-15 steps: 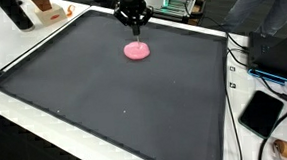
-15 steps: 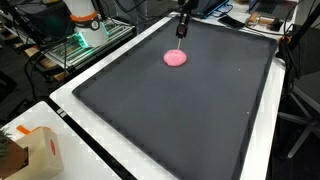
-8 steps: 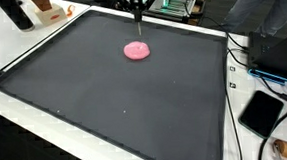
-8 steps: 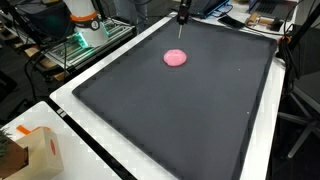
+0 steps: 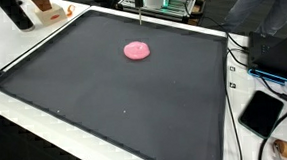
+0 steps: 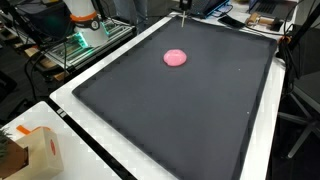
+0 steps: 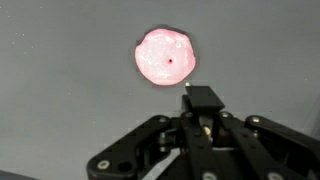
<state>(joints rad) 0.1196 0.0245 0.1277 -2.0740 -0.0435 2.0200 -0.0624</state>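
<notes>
A flat round pink blob (image 5: 137, 50) lies on the big black mat (image 5: 105, 112) near its far edge, as both exterior views show; it is also on the mat (image 6: 190, 120) as the pink blob (image 6: 176, 57). In the wrist view the blob (image 7: 163, 56) carries a small dark dot. My gripper (image 7: 203, 100) hangs high above it, shut on a thin stick (image 5: 138, 22) that points down. Only the stick and the gripper's black lower end show at the top edge of the exterior views. Stick and blob are well apart.
A white table border (image 5: 41, 36) rings the mat. A black phone-like slab (image 5: 261, 113) and cables lie beside one edge. A cardboard box (image 6: 30, 150) sits at a table corner. Lab gear (image 6: 85, 25) stands beyond the far side.
My gripper has risen straight up from just over the pink blob and has almost left the exterior views. The blob has stayed where it was.
</notes>
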